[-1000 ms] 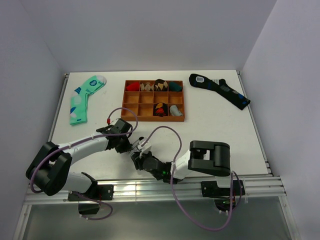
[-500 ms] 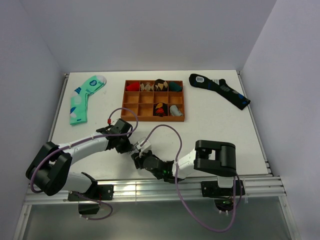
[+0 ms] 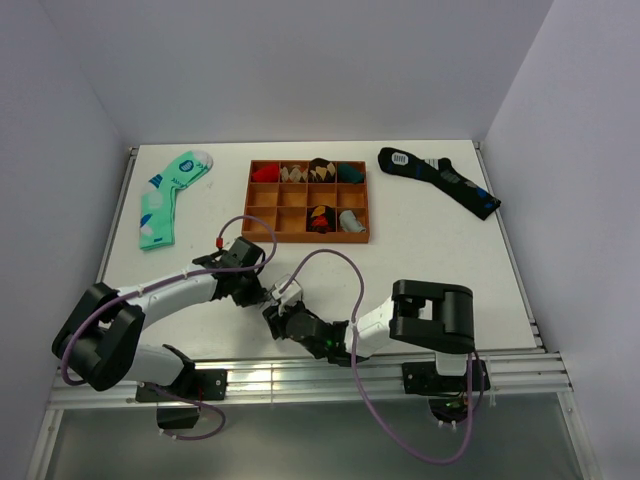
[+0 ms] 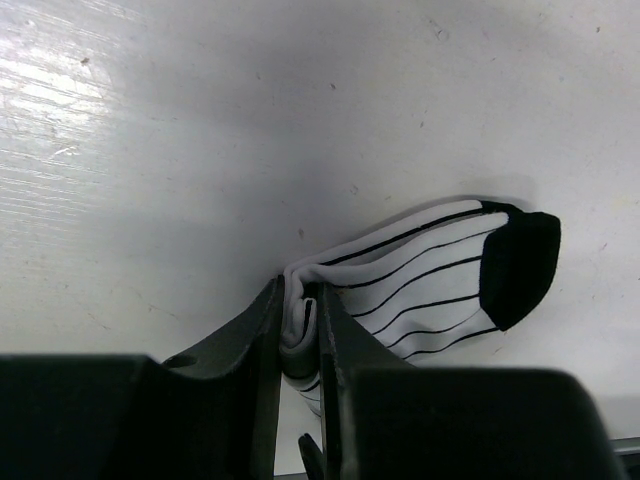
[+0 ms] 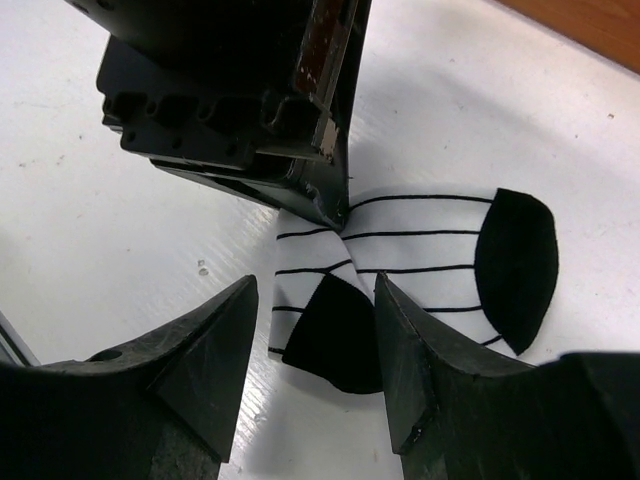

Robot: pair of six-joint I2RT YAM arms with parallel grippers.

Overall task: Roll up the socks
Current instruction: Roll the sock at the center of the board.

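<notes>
The sock (image 4: 420, 272) is white with thin black stripes and a black toe, and it lies folded on the white table. My left gripper (image 4: 299, 292) is shut on a folded edge of the sock, pinching the layers between its jaws. In the right wrist view the sock (image 5: 420, 250) spreads out below the left gripper (image 5: 250, 90). My right gripper (image 5: 315, 335) is open, its fingers on either side of the sock's black heel patch. From above, both grippers (image 3: 262, 296) (image 3: 273, 312) meet near the table's front and hide most of the sock.
A wooden compartment tray (image 3: 260, 205) holding several rolled socks stands at the back middle. A mint green sock (image 3: 168, 195) lies at the back left, a long black sock (image 3: 440, 178) at the back right. The metal rail (image 3: 300, 380) runs along the near edge.
My right gripper's jaws have spread wider around the sock's heel, and its arm has shifted a little to the right. The left gripper keeps its pinch and has not moved.
</notes>
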